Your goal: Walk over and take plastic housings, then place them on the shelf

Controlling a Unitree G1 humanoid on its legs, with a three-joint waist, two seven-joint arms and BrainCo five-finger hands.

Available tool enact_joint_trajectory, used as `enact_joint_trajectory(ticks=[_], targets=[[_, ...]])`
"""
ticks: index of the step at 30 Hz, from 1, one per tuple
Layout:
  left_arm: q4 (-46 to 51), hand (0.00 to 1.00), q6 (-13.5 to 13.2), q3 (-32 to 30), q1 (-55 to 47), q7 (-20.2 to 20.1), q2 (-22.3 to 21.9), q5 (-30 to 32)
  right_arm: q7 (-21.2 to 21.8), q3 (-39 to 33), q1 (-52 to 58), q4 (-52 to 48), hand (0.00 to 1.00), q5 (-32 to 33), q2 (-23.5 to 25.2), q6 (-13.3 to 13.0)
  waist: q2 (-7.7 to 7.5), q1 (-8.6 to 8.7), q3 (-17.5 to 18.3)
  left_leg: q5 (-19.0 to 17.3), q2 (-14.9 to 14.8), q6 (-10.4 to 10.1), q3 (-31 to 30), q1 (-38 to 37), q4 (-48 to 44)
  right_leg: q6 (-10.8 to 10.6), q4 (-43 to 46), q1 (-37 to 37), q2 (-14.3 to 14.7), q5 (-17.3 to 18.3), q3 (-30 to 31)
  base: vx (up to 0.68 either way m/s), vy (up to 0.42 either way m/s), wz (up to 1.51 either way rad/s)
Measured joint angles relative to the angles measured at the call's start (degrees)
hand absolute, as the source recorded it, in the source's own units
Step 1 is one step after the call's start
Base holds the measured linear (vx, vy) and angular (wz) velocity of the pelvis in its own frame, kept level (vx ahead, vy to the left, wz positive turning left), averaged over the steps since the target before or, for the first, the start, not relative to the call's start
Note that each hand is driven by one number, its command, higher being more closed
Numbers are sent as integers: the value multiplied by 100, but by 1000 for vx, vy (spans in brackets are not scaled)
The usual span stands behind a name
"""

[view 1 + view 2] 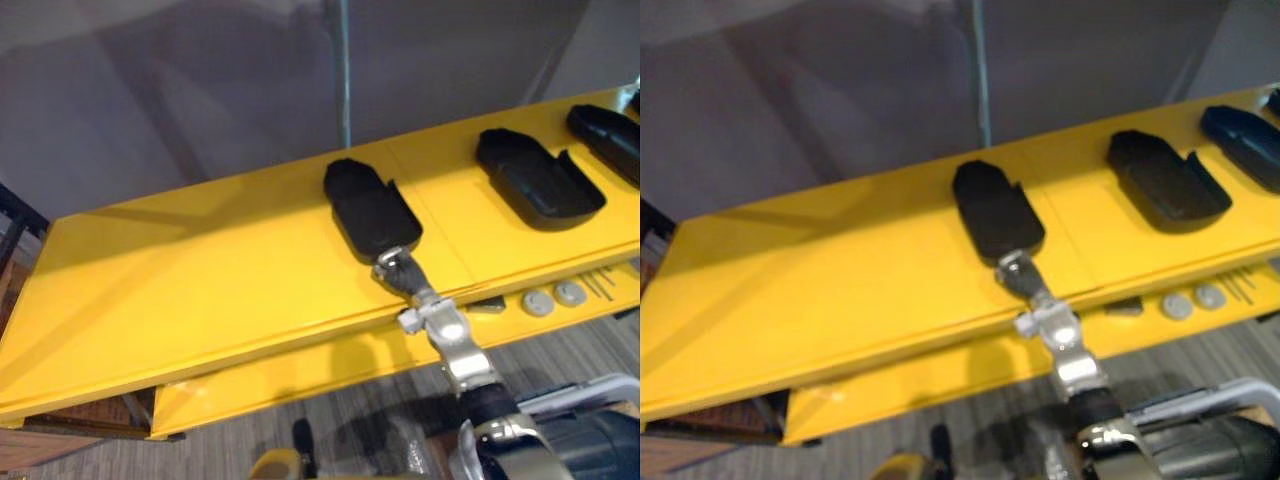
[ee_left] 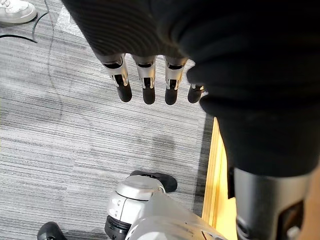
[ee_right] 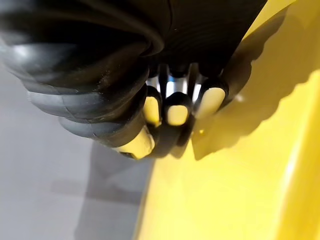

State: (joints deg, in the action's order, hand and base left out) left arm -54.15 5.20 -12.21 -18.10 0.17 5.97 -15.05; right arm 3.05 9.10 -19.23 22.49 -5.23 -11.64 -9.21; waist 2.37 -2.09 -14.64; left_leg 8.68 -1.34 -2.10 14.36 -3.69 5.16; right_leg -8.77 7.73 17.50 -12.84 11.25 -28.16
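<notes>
Right wrist view: right hand (image 3: 176,112) curled on housing (image 1: 370,208) (on shelf (image 1: 200,270)).

grey wall (image 1: 150,100) behind, striped grey carpet (image 2: 60,125) below.

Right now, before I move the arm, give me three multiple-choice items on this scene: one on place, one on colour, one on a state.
1. Where is the right hand? A at the near end of the leftmost housing; B against the back wall; C on the far-right housing.
2. The shelf is: A grey; B yellow; C white.
3. The left hand is: A shut on a housing; B open and empty; C pressing a drawer.
Answers: 1 A, it meets that housing's near edge. 2 B, its boards are yellow. 3 B, straight fingers hang over the carpet.
</notes>
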Motion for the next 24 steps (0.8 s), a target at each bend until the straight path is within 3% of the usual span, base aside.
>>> enact_joint_trajectory(ticks=[7, 8, 13, 16, 19, 20, 24], targets=[[0, 0, -86, -50, 8, 73, -3, 38, -60, 9, -4, 88, 100, 0, 136, -129, -138, -36, -50, -4, 36, 0, -16, -12, 3, 10, -44, 42, 9, 7, -18, 0, 0, 0], [1, 0, -118, -55, 8, 75, -3, 38, -49, 10, -3, 84, 0, 2, 138, -142, -152, -36, -55, -4, 36, 0, -17, -11, 3, 9, -45, 42, 9, 6, -19, 0, 0, 0], [-2, 0, -175, -102, 13, 77, -1, 39, 343, 151, 314, -799, 0, 49, 59, -166, -321, -33, -103, -19, 29, -19, -10, 35, 3, 10, -61, 21, 17, 3, -3, 4, -5, -1], [-41, 0, -249, -183, 5, 81, 0, 37, 576, 257, 769, -2353, 0, 45, -87, -156, -395, -24, -63, -9, -147, -24, 99, 112, 1, 277, -47, -158, 116, -165, 241, 24, -6, -17], [-99, 0, -400, -392, -8, 80, 2, 31, 533, -169, 1096, -3428, 0, 127, -258, -186, -509, 14, 3, 43, -233, -41, 184, 116, -12, 424, -27, -242, 207, -273, 385, -1, -2, -12], [-101, 0, -465, -505, -7, 75, 0, 28, 467, -501, 1246, -3769, 0, 415, -293, -258, -537, 86, 21, 73, -298, -41, 181, 155, -32, 502, -26, -279, 260, -343, 447, -69, -1, -1], [-131, 0, -704, -734, -21, 0, -20, -23, 477, -1532, 1973, -4625, 0, 1353, -310, -780, -554, 232, 37, 110, -389, -53, 215, 306, -6, 484, -57, -446, 363, -395, 498, -108, -4, -7]])
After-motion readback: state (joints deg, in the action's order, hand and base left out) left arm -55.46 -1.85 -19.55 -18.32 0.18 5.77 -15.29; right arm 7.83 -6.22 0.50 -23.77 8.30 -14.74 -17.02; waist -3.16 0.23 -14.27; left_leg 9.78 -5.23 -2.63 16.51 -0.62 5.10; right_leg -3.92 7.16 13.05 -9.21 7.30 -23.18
